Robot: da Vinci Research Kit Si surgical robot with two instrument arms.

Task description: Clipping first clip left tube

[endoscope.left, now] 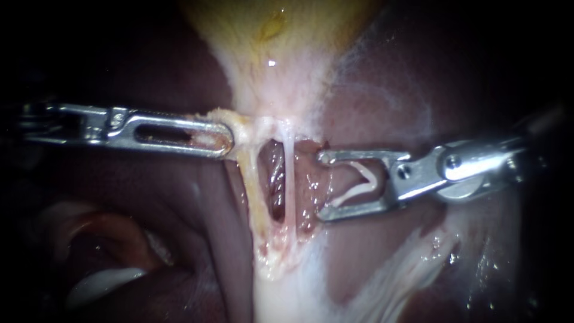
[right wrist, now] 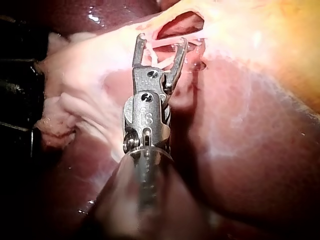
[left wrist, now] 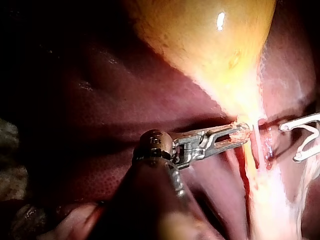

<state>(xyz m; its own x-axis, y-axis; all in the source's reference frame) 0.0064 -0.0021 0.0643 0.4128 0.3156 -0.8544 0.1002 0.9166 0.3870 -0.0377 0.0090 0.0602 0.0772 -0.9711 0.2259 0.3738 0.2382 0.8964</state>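
Observation:
My left instrument (endoscope.left: 230, 136) comes in from the left, its slotted jaws shut on pale tissue at the gallbladder's (endoscope.left: 275, 30) narrow neck. Below that hold run two tubes with a dark window between them: the yellowish left tube (endoscope.left: 248, 185) and the thin white right tube (endoscope.left: 289, 185). My right instrument (endoscope.left: 321, 186) stands just right of the right tube. Its jaws are wide apart and carry a white clip (endoscope.left: 362, 179) that touches both of them. Neither tube lies between those jaws. The right wrist view shows these jaws (right wrist: 161, 42) just short of the window.
Dark red liver (endoscope.left: 149, 209) surrounds the tubes on both sides. White fatty tissue (endoscope.left: 394, 275) spreads out below the right instrument. The yellow gallbladder (left wrist: 200, 45) rises beyond the left instrument's jaws (left wrist: 242, 132).

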